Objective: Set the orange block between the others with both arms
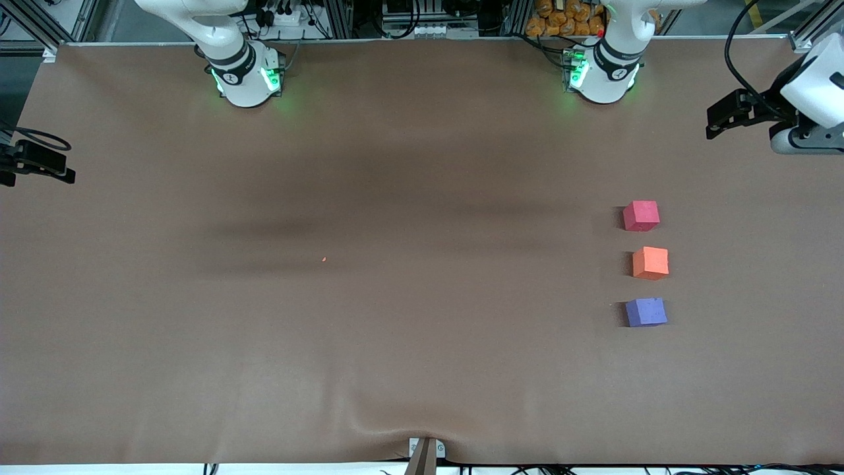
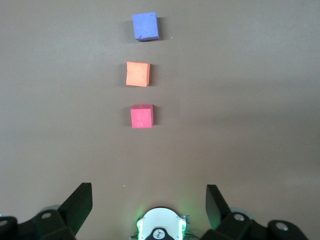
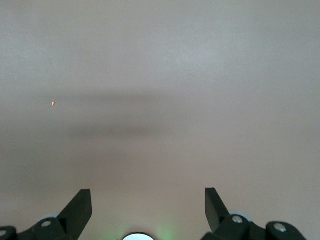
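Three small cubes stand in a line on the brown table toward the left arm's end. The orange block (image 1: 650, 262) (image 2: 138, 74) sits between the others. The pinkish-red cube (image 1: 641, 216) (image 2: 142, 116) is farther from the front camera, the purple-blue cube (image 1: 646, 312) (image 2: 145, 26) nearer to it. Small gaps separate them. My left gripper (image 2: 149, 186) hangs open and empty high over its own base (image 1: 603, 72), well away from the cubes. My right gripper (image 3: 147, 190) is open and empty too, over bare table near its base (image 1: 247, 76). Both hands show in the front view.
A tiny orange speck (image 1: 324, 258) (image 3: 53, 104) lies on the table toward the right arm's end. My white and black left hand juts in at the left arm's end, my black right one (image 1: 33, 161) at the right arm's end. A clamp (image 1: 425, 452) holds the front edge.
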Robot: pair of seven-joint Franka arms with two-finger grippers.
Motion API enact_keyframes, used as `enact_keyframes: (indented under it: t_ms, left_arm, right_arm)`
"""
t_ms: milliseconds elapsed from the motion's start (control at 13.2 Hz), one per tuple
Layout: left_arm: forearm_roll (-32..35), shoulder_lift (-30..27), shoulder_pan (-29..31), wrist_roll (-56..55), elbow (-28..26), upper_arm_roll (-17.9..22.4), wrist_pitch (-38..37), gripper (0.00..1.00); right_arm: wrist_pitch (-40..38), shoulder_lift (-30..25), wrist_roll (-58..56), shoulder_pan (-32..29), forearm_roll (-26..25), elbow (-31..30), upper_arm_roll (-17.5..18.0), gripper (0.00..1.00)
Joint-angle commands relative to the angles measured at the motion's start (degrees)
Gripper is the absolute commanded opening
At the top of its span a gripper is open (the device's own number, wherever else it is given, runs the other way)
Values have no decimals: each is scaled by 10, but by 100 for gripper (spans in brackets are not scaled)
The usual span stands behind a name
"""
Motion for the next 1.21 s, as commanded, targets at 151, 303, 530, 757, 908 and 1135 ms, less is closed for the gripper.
enact_keyframes:
  t_ms: [151, 303, 530, 757, 908, 1135]
  left_arm:
    - [8, 5, 29, 30, 13, 1, 28, 100]
    - [6, 5, 36, 28, 7, 0, 29, 100]
    - [5, 5, 33, 26, 4, 1, 29, 100]
    - [5, 14, 24, 21, -2, 2, 42, 100]
    - [5, 16, 25, 21, -2, 2, 42, 100]
    - [5, 16, 8, 21, -2, 12, 45, 100]
  right_arm:
    - [-11, 3, 0, -7, -10, 12, 6, 100]
    - [-11, 3, 0, -7, -10, 12, 7, 100]
    - [-11, 3, 0, -7, -9, 12, 7, 100]
    - [-11, 4, 0, -7, -9, 12, 7, 100]
    - [-11, 3, 0, -7, -9, 12, 7, 100]
    - [-11, 3, 0, -7, -9, 12, 7, 100]
